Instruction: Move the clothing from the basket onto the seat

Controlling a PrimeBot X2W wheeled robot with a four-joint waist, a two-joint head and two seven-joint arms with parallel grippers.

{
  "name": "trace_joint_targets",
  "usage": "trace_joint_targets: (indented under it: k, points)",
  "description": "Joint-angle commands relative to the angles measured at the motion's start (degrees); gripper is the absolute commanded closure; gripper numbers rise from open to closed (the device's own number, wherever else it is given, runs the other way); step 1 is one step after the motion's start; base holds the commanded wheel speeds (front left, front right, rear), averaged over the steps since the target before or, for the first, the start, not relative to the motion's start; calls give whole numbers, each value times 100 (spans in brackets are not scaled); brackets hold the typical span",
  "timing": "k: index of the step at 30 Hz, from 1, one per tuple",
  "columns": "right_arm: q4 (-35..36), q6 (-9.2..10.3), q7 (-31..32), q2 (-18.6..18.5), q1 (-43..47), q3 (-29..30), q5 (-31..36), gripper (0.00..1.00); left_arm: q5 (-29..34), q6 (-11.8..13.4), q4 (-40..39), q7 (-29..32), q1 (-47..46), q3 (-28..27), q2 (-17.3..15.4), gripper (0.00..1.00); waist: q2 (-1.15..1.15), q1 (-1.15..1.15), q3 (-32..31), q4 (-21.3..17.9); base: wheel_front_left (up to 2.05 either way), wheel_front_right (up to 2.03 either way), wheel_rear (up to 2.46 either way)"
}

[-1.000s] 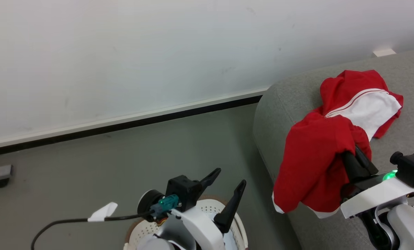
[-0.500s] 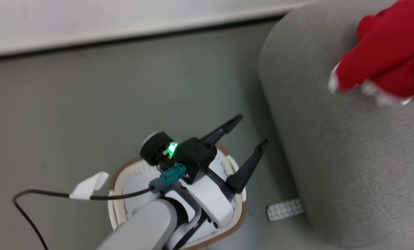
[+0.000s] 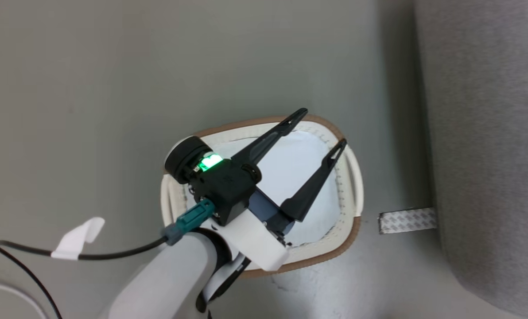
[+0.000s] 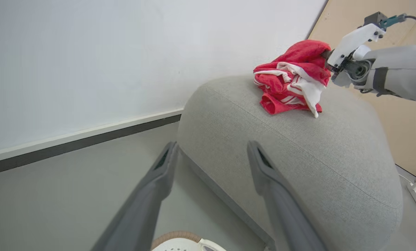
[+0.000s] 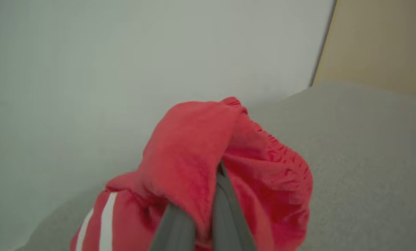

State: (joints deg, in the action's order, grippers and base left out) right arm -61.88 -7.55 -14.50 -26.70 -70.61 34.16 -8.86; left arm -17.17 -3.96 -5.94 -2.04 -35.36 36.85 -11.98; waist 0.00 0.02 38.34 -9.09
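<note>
The head camera is tilting much further down than a second ago. The wall and the top of the seat [image 3: 490, 133] are dropping out of its view, and it is now looking straight down on the basket [image 3: 350, 177], which is standing on the grey floor [image 3: 113, 88] just beside the seat. That shift is the camera's, not the things'.

The left gripper [image 3: 324, 126] is still hanging over the basket, its two fingers spread wide and holding nothing. Its pale forearm is reaching up from the lower left, and a green light is glowing on the wrist.

In the left wrist view the right arm is stretching out level above the seat. The right gripper [image 4: 326, 55] is staying pinched tight on the clothing [image 4: 291, 80], a red-and-white bundle whose lower folds are lying on top of the seat.
</note>
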Motion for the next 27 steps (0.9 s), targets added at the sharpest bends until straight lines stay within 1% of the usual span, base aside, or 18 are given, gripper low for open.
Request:
trace_joint_targets:
  k: [1,2,5,7,8,9,10,13,16,18,21,25,27]
  points:
    - [-183,13,-41,150,229,244,260,55,58,23,74,-123,16,-27,-57,0,0,-2,103,168,0,0,0]
    - [-270,13,-55,216,328,382,413,0,65,31,109,-188,46,-39,-66,0,0,-2,67,169,0,0,0]
    - [-230,13,-78,371,537,747,816,0,90,88,232,-359,119,-90,-107,0,0,-2,-84,140,0,0,0]
    - [27,13,-66,628,713,859,1007,0,93,125,328,-473,180,-150,-166,0,0,-2,-223,96,0,0,0]
    - [168,13,-66,764,829,870,1101,0,77,120,363,-536,205,-176,-195,0,0,-2,-307,65,0,0,0]
    - [168,13,-66,764,829,870,1101,0,77,120,363,-536,205,-176,-195,0,0,-2,-307,65,0,0,0]
    - [313,13,-59,896,920,878,1148,0,95,105,406,-608,220,-185,-247,0,0,-2,-407,30,0,0,0]
    - [789,13,-63,1146,1270,755,1236,0,103,163,558,-822,340,-257,-337,0,0,-2,-732,-55,0,0,0]
    - [1265,13,-62,1454,1782,484,1186,0,-33,308,768,-973,537,-397,-330,0,0,-2,-1138,-101,0,0,0]
    - [1619,13,-63,1604,2145,250,1105,0,-153,466,931,-981,694,-525,-307,0,0,-2,-1415,-114,0,0,0]
    - [2161,13,-64,1857,2763,-195,962,0,-338,646,1161,-1032,952,-687,-278,0,0,-2,-1871,-97,0,0,0]
    - [2888,13,-63,2057,3678,-783,742,0,-439,938,1429,-1160,1358,-939,-290,0,0,-2,-2483,5,0,0,0]
    - [3260,13,-64,2132,4116,-1033,680,0,-519,1004,1521,-1207,1587,-1041,-311,0,0,-2,-2743,84,0,0,0]
